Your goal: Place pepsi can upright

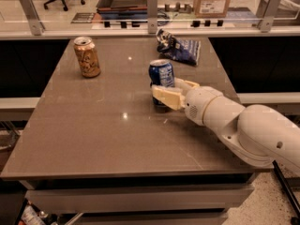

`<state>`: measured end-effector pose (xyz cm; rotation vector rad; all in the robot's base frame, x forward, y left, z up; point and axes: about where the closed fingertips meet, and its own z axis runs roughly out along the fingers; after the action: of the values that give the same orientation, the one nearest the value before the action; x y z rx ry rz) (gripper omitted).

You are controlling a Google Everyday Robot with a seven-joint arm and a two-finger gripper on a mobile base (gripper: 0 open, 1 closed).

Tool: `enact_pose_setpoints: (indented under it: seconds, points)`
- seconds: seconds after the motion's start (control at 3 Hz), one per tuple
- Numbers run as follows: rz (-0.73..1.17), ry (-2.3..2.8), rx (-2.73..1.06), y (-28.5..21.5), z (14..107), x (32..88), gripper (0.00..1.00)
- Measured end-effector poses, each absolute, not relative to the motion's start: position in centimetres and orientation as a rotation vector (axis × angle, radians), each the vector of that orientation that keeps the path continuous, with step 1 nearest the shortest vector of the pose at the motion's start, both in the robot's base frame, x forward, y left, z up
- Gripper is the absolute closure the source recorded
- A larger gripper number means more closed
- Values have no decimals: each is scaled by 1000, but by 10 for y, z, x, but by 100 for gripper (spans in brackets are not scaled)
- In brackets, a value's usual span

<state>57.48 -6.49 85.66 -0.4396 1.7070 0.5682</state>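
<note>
The pepsi can [161,73] is held with its long axis upright, well to the right of the gold can [87,56] and slightly nearer the camera, its lower half clamped between the fingers of the gripper [165,90], so only a release is judged to be needed.

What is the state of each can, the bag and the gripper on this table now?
pepsi can: standing upright on the table.
gold can: standing upright at the far left.
snack bag: lying crumpled near the far edge.
gripper: low over the table, at the pepsi can's base.
</note>
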Motion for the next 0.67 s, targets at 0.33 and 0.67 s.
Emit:
enact_pose_setpoints:
  seconds: [0.33,0.67]
  points:
    - [568,1707,-439,-65,859,575,100]
    - [568,1707,-439,-65,859,575,100]
